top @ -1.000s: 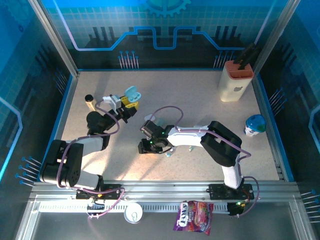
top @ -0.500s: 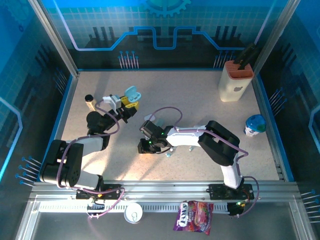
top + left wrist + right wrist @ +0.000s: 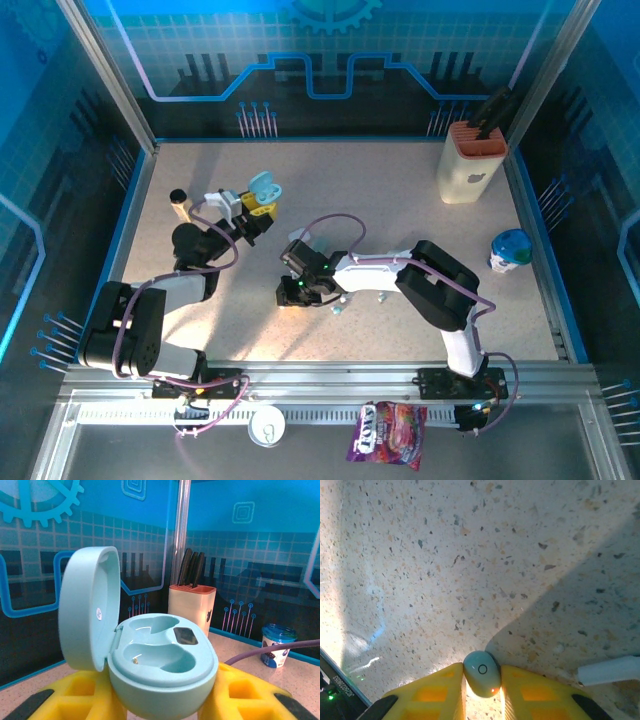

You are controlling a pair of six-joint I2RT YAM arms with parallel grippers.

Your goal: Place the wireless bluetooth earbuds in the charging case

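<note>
Two grippers are each holding something: the left gripper (image 3: 162, 702) is clamping the open mint charging case (image 3: 162, 662), lid tilted back. The right gripper (image 3: 482, 686) is pinching one earbud (image 3: 481, 672) between its yellow fingertips, low against the speckled table (image 3: 470, 555).
</note>
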